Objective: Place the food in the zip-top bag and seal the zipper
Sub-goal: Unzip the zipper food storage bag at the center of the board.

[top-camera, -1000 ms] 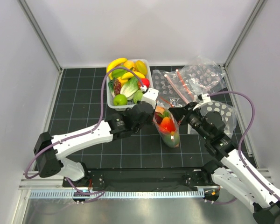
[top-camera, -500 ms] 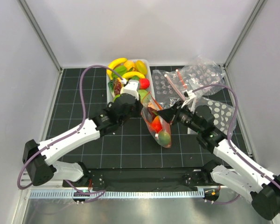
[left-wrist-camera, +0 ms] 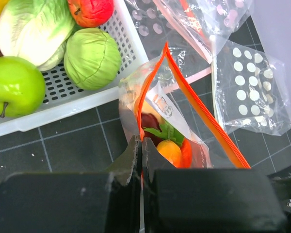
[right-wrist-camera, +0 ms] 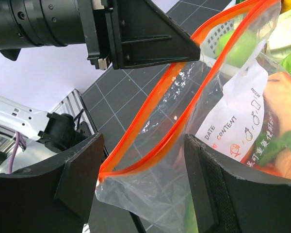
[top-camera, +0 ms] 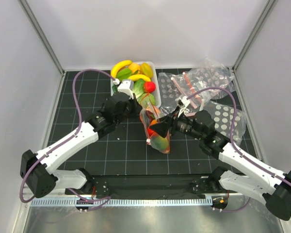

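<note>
The zip-top bag [top-camera: 158, 137] stands on the black mat just in front of the basket, holding food [left-wrist-camera: 170, 151]: orange, red, green and dark pieces. Its zipper [left-wrist-camera: 203, 116] gapes open in a long loop. My left gripper [left-wrist-camera: 141, 145] is shut on the near edge of the bag's mouth, seen from above at the left gripper [top-camera: 141, 112]. My right gripper [right-wrist-camera: 143, 145] stands open with the far end of the zipper [right-wrist-camera: 155, 155] loose between its fingers; from above the right gripper [top-camera: 161, 127] sits at the bag's right side.
A white perforated basket [top-camera: 157, 77] behind the bag holds bananas [top-camera: 122, 66], a round red fruit, a green apple [left-wrist-camera: 14, 85] and a cabbage [left-wrist-camera: 92, 58]. Empty dotted bags [top-camera: 203, 80] lie at the back right, another one [top-camera: 229, 121] under the right arm.
The bag has been carried left and toward the basket. My left gripper closed on its mouth edge. My right gripper opened and let go of the bag's other end.
</note>
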You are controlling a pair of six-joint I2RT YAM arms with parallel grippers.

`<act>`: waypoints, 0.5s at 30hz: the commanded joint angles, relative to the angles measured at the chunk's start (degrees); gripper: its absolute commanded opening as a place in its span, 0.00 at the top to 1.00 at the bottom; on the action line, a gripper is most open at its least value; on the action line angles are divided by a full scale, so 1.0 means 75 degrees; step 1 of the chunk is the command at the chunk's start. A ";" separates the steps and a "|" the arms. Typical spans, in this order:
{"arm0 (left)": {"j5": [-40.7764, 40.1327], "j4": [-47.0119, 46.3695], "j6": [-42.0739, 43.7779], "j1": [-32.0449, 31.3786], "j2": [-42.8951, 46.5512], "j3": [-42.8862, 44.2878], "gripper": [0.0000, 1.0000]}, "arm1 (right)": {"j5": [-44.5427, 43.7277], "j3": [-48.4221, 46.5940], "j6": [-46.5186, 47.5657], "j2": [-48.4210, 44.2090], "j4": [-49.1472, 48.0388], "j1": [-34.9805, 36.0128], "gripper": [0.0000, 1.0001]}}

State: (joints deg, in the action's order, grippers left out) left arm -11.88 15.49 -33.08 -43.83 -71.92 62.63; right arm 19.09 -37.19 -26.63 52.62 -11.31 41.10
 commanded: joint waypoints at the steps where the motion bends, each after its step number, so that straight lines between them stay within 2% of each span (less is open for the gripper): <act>1: -0.0032 -0.0389 -0.0148 0.0114 0.0272 -0.0100 1.00 | -0.0143 -0.0385 0.0293 -0.0020 -0.0121 0.0109 0.27; 4: -0.0441 -0.0377 -0.0171 0.0126 0.0401 -0.0182 1.00 | -0.0085 -0.0432 0.0386 -0.0008 -0.0097 0.0191 0.27; 6: -0.0618 -0.0366 -0.0253 0.0149 0.0460 -0.0265 1.00 | 0.0113 -0.0467 0.0503 0.0038 -0.0097 0.0355 0.24; 7: -0.0700 -0.0342 -0.0300 0.0161 0.0507 -0.0288 1.00 | 0.0254 -0.0502 0.0655 0.0097 -0.0097 0.0437 0.22; 8: -0.0794 -0.0319 -0.0335 0.0196 0.0542 -0.0323 1.00 | 0.0255 -0.0549 0.0749 0.0144 -0.0086 0.0623 0.15; 11: -0.0923 -0.0272 -0.0464 0.0254 0.0612 -0.0370 1.00 | 0.0162 -0.0689 0.1078 0.0342 0.0136 0.0894 0.09; 13: -0.0947 -0.0237 -0.0523 0.0278 0.0648 -0.0394 1.00 | -0.0083 -0.0795 0.1218 0.0402 0.0289 0.1105 0.09; 15: -0.0982 -0.0213 -0.0534 0.0278 0.0695 -0.0405 1.00 | -0.0446 -0.0819 0.1464 0.0344 0.0441 0.1246 0.13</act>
State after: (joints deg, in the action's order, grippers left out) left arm -16.67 15.94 -35.94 -42.22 -68.95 59.59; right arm 18.70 -40.64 -19.68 55.70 -8.82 49.06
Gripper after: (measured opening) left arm 0.011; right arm 0.891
